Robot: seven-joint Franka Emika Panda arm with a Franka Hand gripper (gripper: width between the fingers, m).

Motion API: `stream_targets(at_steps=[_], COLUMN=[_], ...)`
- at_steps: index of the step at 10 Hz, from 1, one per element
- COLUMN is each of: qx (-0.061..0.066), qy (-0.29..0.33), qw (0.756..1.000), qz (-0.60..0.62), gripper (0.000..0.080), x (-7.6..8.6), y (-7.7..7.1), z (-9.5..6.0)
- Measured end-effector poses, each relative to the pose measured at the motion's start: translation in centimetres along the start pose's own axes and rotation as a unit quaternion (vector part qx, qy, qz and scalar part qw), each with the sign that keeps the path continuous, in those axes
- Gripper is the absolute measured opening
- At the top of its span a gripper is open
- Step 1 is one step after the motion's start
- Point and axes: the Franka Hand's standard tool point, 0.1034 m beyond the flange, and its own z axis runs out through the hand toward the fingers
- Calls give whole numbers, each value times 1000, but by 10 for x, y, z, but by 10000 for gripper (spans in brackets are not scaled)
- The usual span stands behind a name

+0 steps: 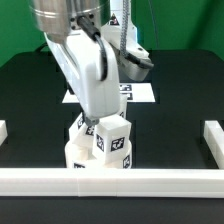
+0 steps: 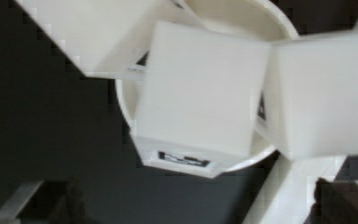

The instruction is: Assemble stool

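The stool's round white seat [image 1: 88, 158] lies just behind the front rail, with tagged blocky legs standing up from it. One leg [image 1: 116, 142] is at the front and another [image 1: 82, 126] on the exterior view's left. My gripper [image 1: 98, 120] hangs right over them, and the arm hides its fingertips in this view. In the wrist view the middle leg [image 2: 194, 95] stands on the seat [image 2: 124, 108], and two more legs [image 2: 327, 90] [image 2: 87, 35] flank it. My gripper [image 2: 194, 205] is open: its dark fingertips [image 2: 19, 205] sit far apart at the frame's edges and hold nothing.
A long white front rail [image 1: 110, 181] runs close before the seat, with side rails at the exterior view's left [image 1: 4, 130] and right [image 1: 212, 135]. The marker board [image 1: 137, 93] lies behind the arm. A white rail strip [image 2: 297, 190] shows in the wrist view.
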Motion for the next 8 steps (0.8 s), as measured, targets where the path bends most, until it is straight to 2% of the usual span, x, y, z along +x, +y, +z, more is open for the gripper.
stream_targets(at_steps=[1, 2, 6, 8], qx=[16, 22, 22, 22], qy=[8, 10, 11, 14], qw=[999, 999, 999, 998], qz=[26, 31, 34, 51], gripper=[648, 648, 648, 648], x=[3, 4, 4, 1], y=[-3, -2, -2, 3], z=[1, 4, 6, 15])
